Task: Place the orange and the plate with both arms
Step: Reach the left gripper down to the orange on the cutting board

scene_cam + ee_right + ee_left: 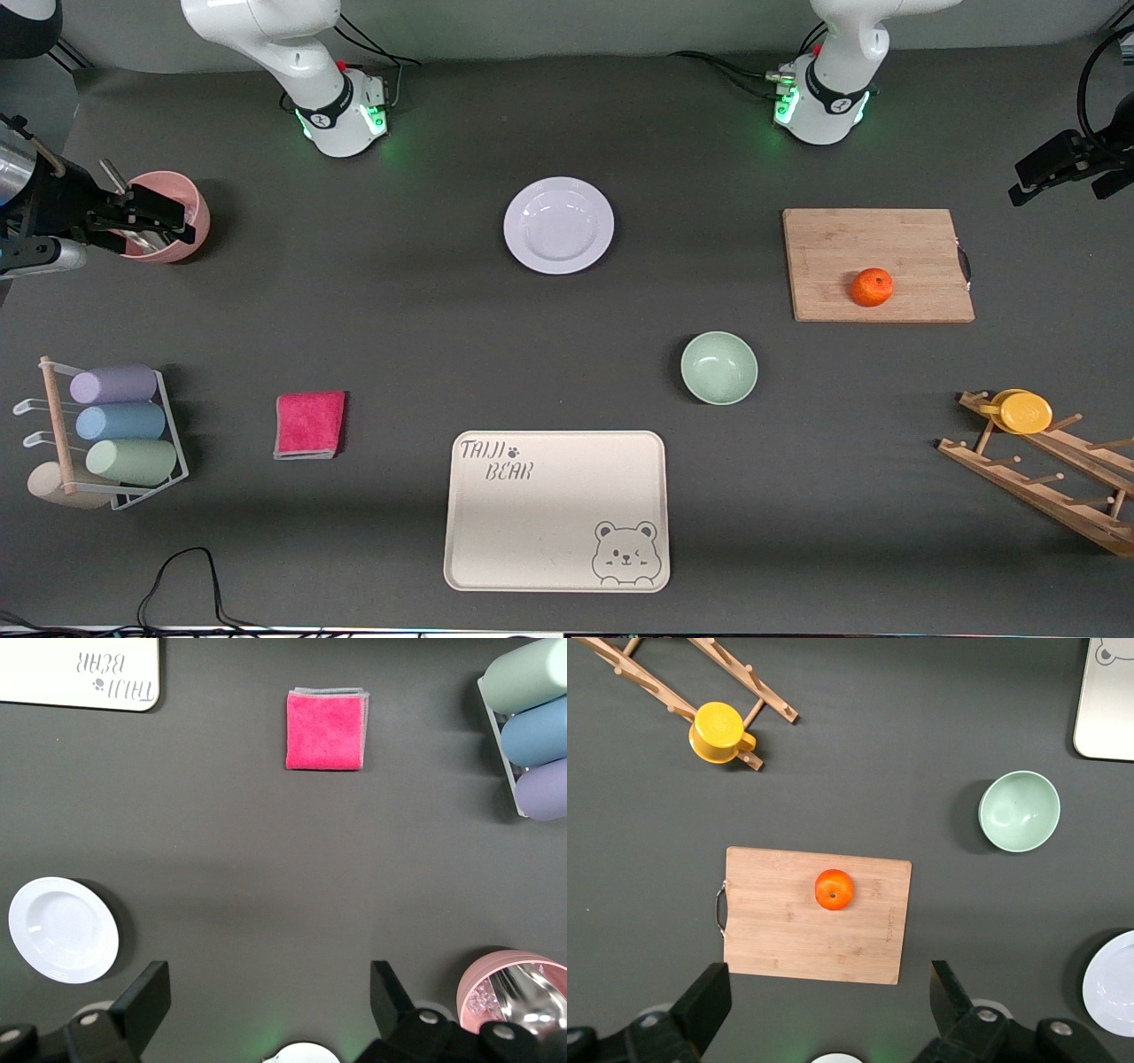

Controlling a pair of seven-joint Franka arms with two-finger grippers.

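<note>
Orange: sits on the wooden cutting board, toward the left arm's end of the desk — untouched.
Plate: lies flat and bare on the desk, about midway between the two arm bases, farther from the front camera than the mint-green bowl.
Left hand: released, fingers spread wide, holding nothing; it hangs high above the desk near the cutting board's edge, with the orange in plain sight below.
Right hand: released as well, fingers wide apart and holding nothing — high over bare desk between the plate and the pink cup.
Bear tray: cream, nothing on it, nearest the front camera.
Pink cloth: folded, beside the rack of pastel cups.
Yellow cup: on the wooden peg rack, nearer the camera than the cutting board.
</note>
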